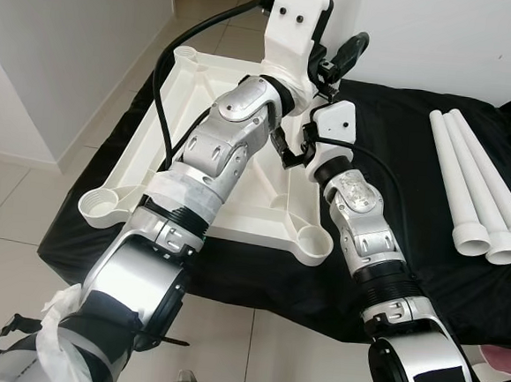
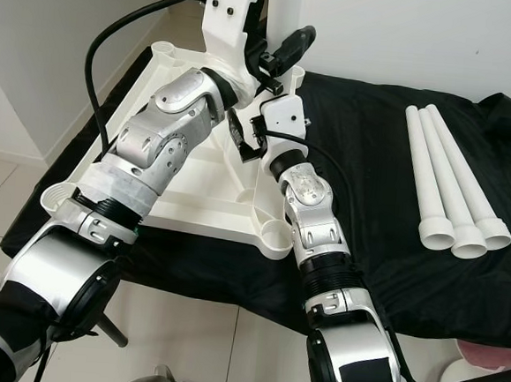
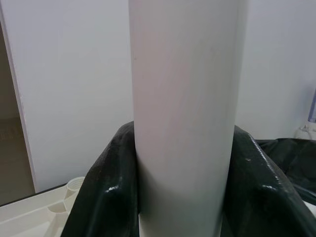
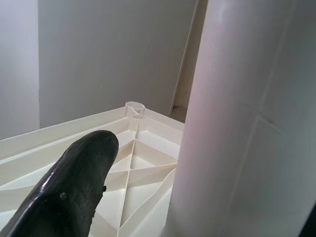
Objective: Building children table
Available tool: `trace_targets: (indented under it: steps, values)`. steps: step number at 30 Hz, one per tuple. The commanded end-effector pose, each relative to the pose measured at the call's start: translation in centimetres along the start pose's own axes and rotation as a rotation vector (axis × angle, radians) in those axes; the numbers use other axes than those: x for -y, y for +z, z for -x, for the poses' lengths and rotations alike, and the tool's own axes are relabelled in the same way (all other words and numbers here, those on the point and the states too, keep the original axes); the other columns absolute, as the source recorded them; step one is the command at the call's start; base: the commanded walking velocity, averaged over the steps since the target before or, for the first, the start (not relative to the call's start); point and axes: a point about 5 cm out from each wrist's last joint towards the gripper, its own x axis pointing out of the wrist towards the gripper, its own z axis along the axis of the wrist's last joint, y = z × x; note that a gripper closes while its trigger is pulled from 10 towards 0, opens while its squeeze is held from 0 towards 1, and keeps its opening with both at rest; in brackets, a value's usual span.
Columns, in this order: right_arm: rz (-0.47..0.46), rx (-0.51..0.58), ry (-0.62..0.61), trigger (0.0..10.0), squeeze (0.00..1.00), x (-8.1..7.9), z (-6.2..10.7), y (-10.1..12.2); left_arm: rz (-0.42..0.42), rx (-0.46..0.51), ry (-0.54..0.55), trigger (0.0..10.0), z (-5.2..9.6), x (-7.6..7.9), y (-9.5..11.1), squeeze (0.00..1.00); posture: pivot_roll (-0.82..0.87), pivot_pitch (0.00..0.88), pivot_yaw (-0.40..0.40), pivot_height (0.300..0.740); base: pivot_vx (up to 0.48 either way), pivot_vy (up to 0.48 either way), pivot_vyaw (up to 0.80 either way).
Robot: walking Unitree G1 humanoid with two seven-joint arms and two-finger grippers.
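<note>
Nearest us is pale tiled floor (image 1: pixel 23 217), then a black cloth (image 1: pixel 392 149) spread on a raised table, white walls (image 1: pixel 63 43) behind. On the cloth lies the upturned white tabletop (image 1: pixel 143 160), three legs (image 1: pixel 481 187) well apart to its right. Over the tabletop our left gripper (image 3: pixel 182 197) is closed around an upright leg (image 3: pixel 182 98). Our right gripper (image 4: pixel 148 197) is beside that leg; one finger (image 4: pixel 69 187) is off it; we cannot tell its opening.

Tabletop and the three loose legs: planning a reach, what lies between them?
Bare black cloth separates tabletop from legs, in both eye views.
</note>
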Motion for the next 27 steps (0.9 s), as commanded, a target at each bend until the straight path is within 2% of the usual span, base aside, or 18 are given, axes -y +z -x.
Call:
trace_targets:
  steps: [1,5,6,7,8,17,22,23,24,25,27]
  values:
    - [-0.009,0.036,0.000,10.0,0.00,-0.1,0.0,0.5,-0.008,0.000,-0.031,10.0,-0.4,0.5,0.4,0.00,-0.01,0.000,-0.008,0.740,0.000,0.000,0.00]
    - [-0.016,0.034,-0.009,9.6,0.00,0.0,0.0,0.5,-0.006,0.001,-0.032,10.0,-0.5,0.5,0.4,0.00,-0.01,0.000,-0.009,0.740,0.000,0.000,0.00]
    - [-0.022,0.030,-0.016,3.7,0.00,0.1,0.0,0.4,-0.006,0.002,-0.031,10.0,-0.5,0.6,0.4,0.00,-0.01,0.000,-0.012,0.740,0.000,0.000,0.00]
    - [-0.022,0.030,-0.016,3.7,0.00,0.1,0.0,0.4,-0.006,0.002,-0.031,10.0,-0.5,0.6,0.4,0.00,-0.01,0.000,-0.012,0.740,0.000,0.000,0.00]
    - [-0.048,0.017,-0.044,0.0,0.00,0.4,0.0,0.2,-0.009,0.004,-0.031,10.0,-0.5,0.6,0.4,0.00,-0.01,0.000,-0.016,0.740,0.000,0.000,0.00]
    - [-0.126,-0.032,-0.141,0.0,0.00,1.4,-0.1,-0.4,0.007,0.017,-0.049,10.0,-0.4,0.9,0.6,0.00,0.00,0.000,-0.021,0.740,0.000,0.000,0.00]
    - [-0.134,-0.038,-0.159,0.0,0.00,1.6,-0.1,-0.5,0.014,0.023,-0.058,10.0,-0.4,1.0,0.6,0.00,0.00,0.000,-0.021,0.740,0.000,0.000,0.00]
    - [-0.143,-0.045,-0.182,0.0,0.00,1.8,-0.1,-0.6,0.038,0.033,-0.074,10.0,-0.4,1.2,0.8,0.91,0.00,0.000,-0.021,0.740,0.000,0.000,0.00]
    - [-0.143,-0.045,-0.182,0.0,0.00,1.8,-0.1,-0.6,0.038,0.033,-0.074,10.0,-0.4,1.2,0.8,0.91,0.00,0.000,-0.021,0.740,0.000,0.000,0.00]
    - [-0.149,-0.052,-0.208,10.0,0.00,2.0,0.0,-0.8,0.096,0.071,-0.117,10.0,-0.2,1.6,1.2,1.00,0.00,0.000,-0.022,0.740,0.000,0.000,0.00]
    - [-0.158,-0.051,-0.222,10.0,0.00,2.2,0.2,-0.9,0.111,0.083,-0.126,10.0,-0.1,1.7,1.4,1.00,0.00,0.000,-0.021,0.740,0.000,0.000,0.00]
